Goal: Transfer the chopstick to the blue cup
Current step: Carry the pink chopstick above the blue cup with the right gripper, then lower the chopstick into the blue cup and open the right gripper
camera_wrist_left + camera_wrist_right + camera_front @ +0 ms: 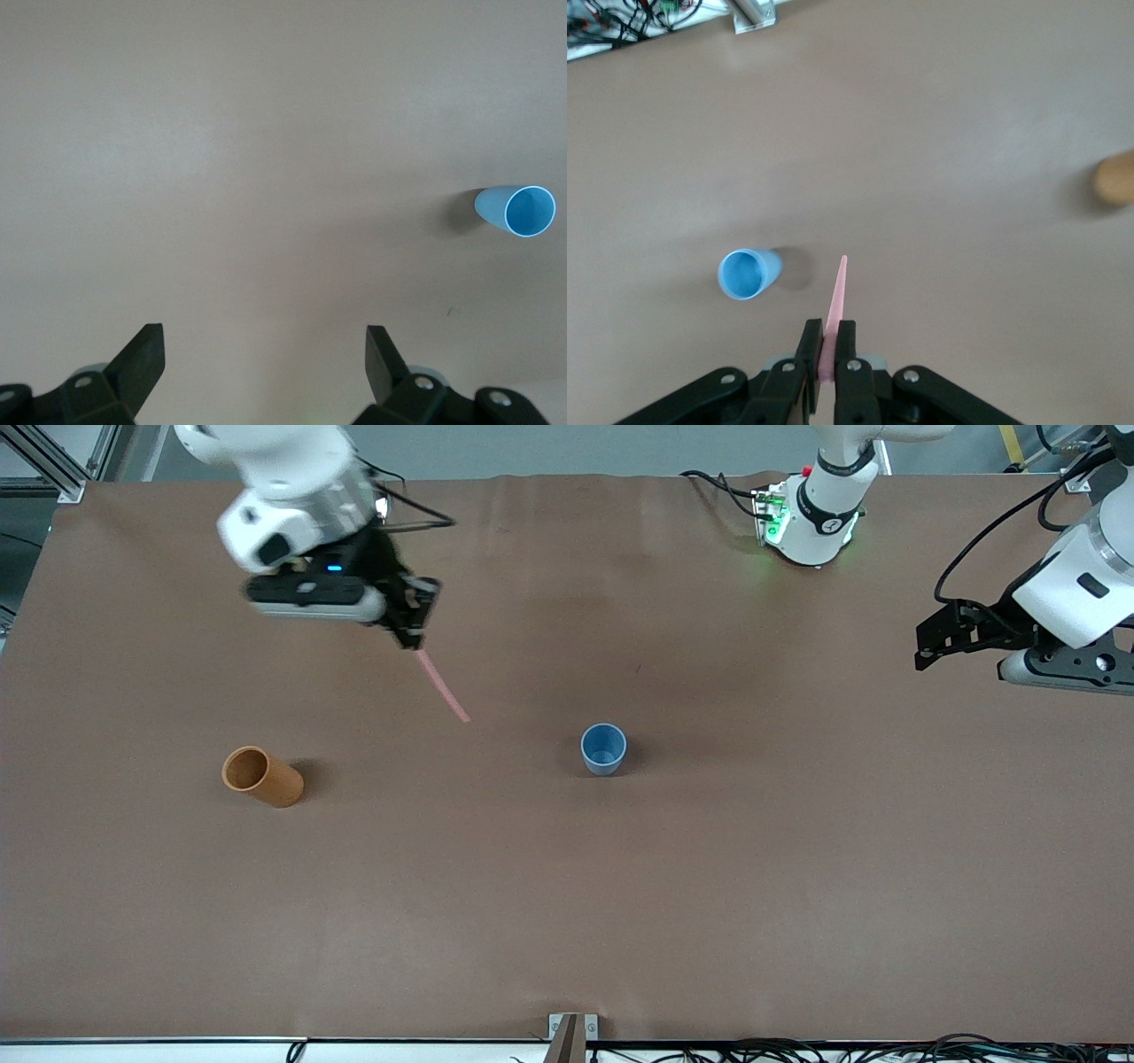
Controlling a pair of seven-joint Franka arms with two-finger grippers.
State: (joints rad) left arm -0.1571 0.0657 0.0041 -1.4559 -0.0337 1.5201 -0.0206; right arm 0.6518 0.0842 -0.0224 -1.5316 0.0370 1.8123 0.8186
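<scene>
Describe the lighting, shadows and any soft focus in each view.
Front view: even overhead light; the small round blue cup and the orange-brown cylindrical holder throw short soft shadows toward the left arm's end of the table; green glow at one arm's base. Left wrist view: washed-out table, the open left tool dark. Right wrist view: the thin pale pink chopstick is sharp in the right tool; the holder is blurred.

One chopstick, one blue cup, one orange holder, two arms.
</scene>
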